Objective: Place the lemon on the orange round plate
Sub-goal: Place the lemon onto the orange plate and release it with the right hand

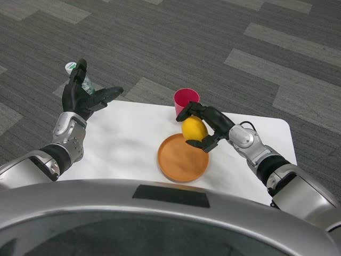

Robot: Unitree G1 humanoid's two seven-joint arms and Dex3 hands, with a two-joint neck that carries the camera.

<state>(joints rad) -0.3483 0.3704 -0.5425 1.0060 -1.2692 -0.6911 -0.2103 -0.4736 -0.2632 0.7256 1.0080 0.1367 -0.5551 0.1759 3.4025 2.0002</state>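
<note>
Right hand (209,127): black fingers (191,110) were wrapped over the top and far side of the lemon (194,129), with the thumb side under its lower right end, so the lemon was grasped and held off the surface. The lemon hung over the far right rim of the orange round plate (181,161), just above it; contact between fruit and plate could not be judged. Its long axis ran roughly upright in the picture, tilted a little, with the upper end hidden under the fingers and the lower end toward the plate. No sticker or mark was readable on the peel.

The plate itself sat on the white table (128,138), near the front edge, with nothing lying in it.

Just behind the plate and the lemon stood 1 pink cup (185,98), upright, mouth open, partly covered by the right hand's fingers.

Left hand (85,98): well to the left of the plate, raised at the table's far left corner, fingers spread and released, gripping nothing. Behind its fingers showed a small bottle (72,68) with a white cap bearing a green mark; the writing was too small to read.
</note>
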